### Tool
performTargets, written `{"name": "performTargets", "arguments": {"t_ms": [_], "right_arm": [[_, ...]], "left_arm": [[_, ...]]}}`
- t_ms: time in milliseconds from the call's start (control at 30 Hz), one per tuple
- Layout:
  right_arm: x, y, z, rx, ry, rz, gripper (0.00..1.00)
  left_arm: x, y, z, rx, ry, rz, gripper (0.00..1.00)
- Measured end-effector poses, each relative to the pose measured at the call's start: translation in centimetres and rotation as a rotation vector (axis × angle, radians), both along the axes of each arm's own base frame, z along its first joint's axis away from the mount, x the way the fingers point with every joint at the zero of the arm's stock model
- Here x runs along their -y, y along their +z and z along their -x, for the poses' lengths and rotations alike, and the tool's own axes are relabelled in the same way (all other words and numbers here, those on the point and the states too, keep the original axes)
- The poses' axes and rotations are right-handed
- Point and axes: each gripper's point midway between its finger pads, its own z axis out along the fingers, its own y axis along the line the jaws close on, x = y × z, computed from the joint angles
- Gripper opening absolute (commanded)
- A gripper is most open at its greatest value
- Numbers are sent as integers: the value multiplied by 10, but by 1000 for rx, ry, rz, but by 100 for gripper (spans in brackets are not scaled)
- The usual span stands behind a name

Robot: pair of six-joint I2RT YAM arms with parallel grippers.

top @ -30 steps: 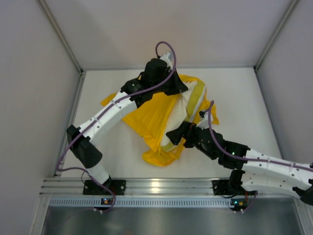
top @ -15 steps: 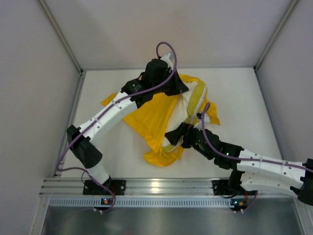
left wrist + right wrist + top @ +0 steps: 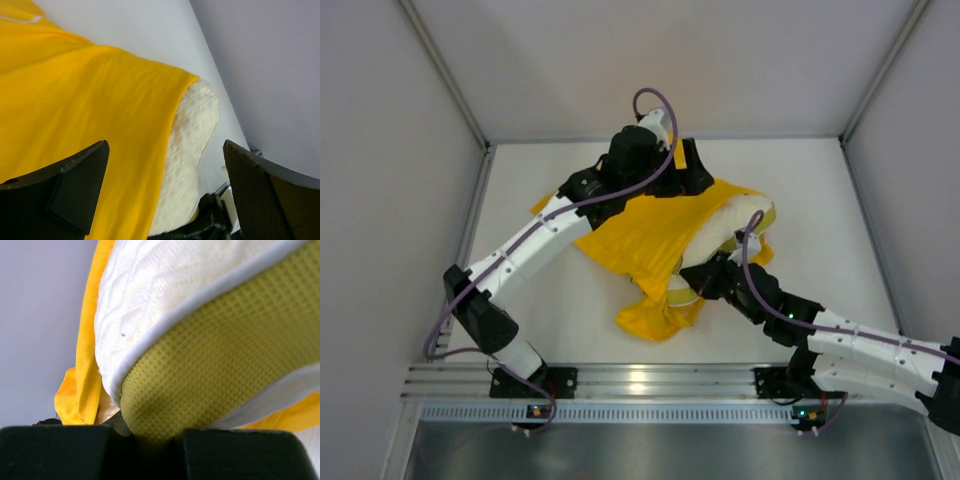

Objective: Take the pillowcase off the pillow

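The bright yellow pillowcase (image 3: 638, 235) lies rumpled mid-table, draped over most of the cream pillow (image 3: 732, 216), whose right end sticks out bare. My left gripper (image 3: 692, 165) hovers open above the far edge of the cloth, holding nothing. In the left wrist view the pillowcase (image 3: 75, 100) ends at a hem beside the quilted pillow (image 3: 192, 145), under my left gripper (image 3: 165, 150). My right gripper (image 3: 692, 283) is shut on the pillow's near edge. In the right wrist view my right gripper (image 3: 152, 442) pinches the pillow's olive mesh side band (image 3: 215, 365), with a fold of pillowcase (image 3: 85, 375) at the left.
Grey enclosure walls (image 3: 390, 150) stand close on the left, back and right of the white table (image 3: 820, 200). An aluminium rail (image 3: 640, 380) carrying both arm bases runs along the near edge. The back wall (image 3: 270, 65) rises just beyond the pillow.
My left gripper has opened, let go of the pillowcase and drawn back a little. The cloth and pillow have dropped flatter. My right gripper has closed on the pillow's edge.
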Motion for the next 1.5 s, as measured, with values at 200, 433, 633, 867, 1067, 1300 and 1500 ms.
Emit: {"name": "performTargets", "arguments": {"t_ms": [200, 433, 633, 867, 1067, 1300, 1500], "right_arm": [[18, -1, -11, -21, -21, -13, 0], [36, 1, -14, -26, -32, -6, 0], [46, -1, -16, -44, -38, 1, 0], [49, 1, -12, -40, -29, -1, 0], [51, 2, -9, -42, -24, -2, 0], [53, 5, -2, -45, -6, -11, 0], [60, 16, 11, -32, 16, -43, 0]], "left_arm": [[-64, 4, 28, 75, 130, -61, 95], [-104, -37, 84, 15, 126, -46, 52], [-102, -98, 133, -137, 29, -23, 90], [-92, -116, 153, -215, -9, 84, 99], [-79, -121, 153, -253, -14, 174, 99], [-63, -141, 139, -293, 14, 223, 37], [-72, -171, 99, -307, 127, 206, 0]]}}
